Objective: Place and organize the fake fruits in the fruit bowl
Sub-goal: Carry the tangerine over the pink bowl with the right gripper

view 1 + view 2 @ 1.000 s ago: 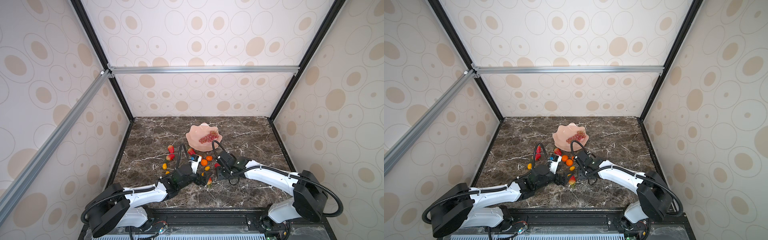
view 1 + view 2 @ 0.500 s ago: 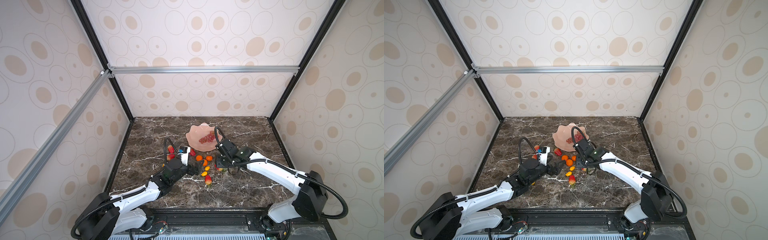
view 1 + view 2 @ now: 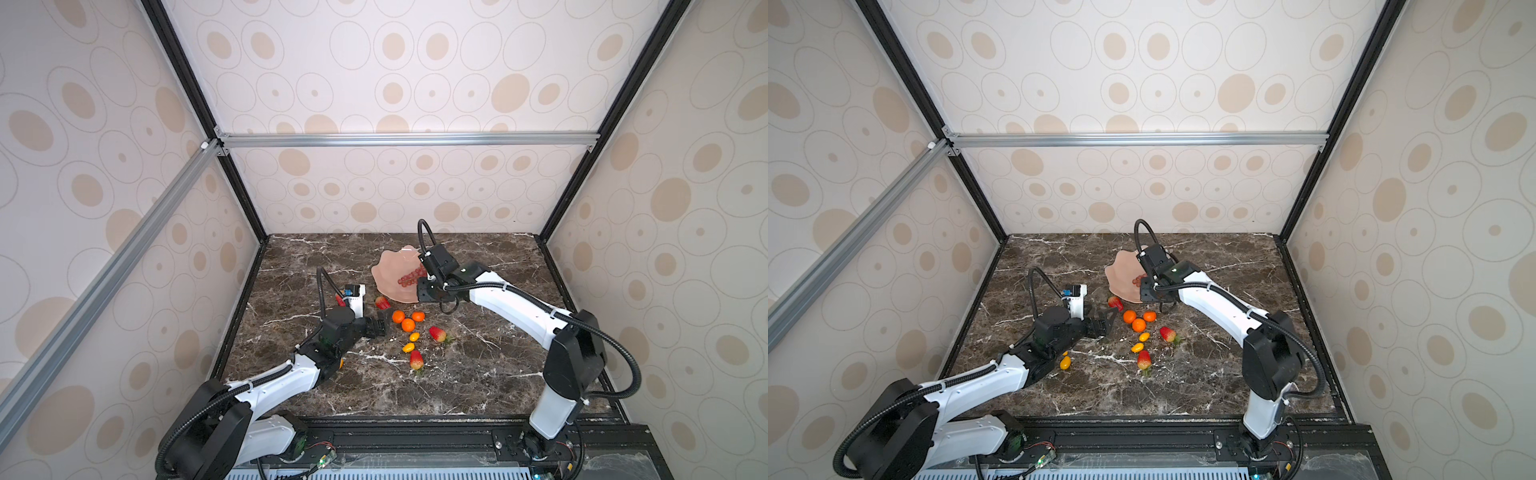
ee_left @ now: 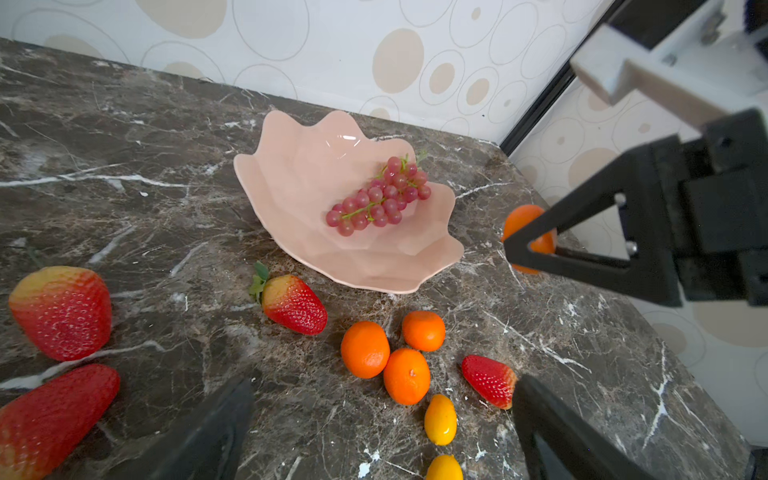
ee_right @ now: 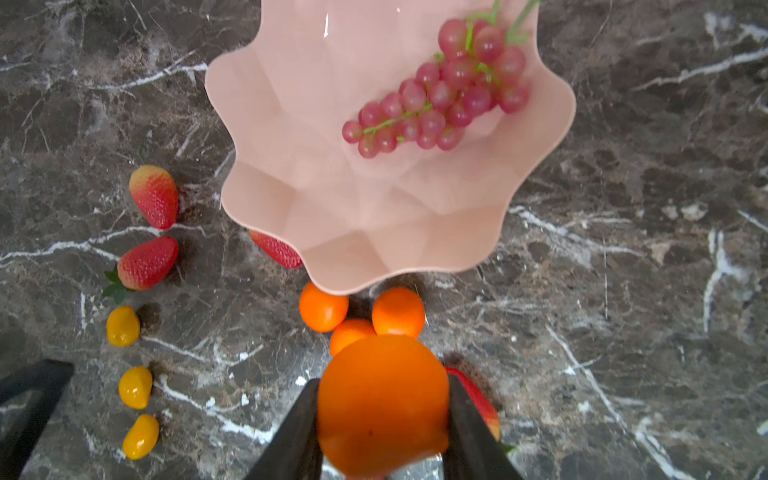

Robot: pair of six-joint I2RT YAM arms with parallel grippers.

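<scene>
The pale pink fruit bowl stands at mid-table with a dark red grape bunch inside. My right gripper is shut on a tangerine, held above the table just off the bowl's near right rim. Three tangerines lie in a cluster in front of the bowl. Strawberries and small yellow fruits lie around them. My left gripper is open, raised above the table, just left of the cluster.
Two strawberries and three yellow fruits lie left of the bowl, beside my left arm. Another strawberry lies nearer the front. Patterned walls close in the marble table on three sides.
My right gripper has lifted the tangerine from the cluster and carried it back toward the bowl. My left arm has moved farther out and slightly left, its gripper still open.
</scene>
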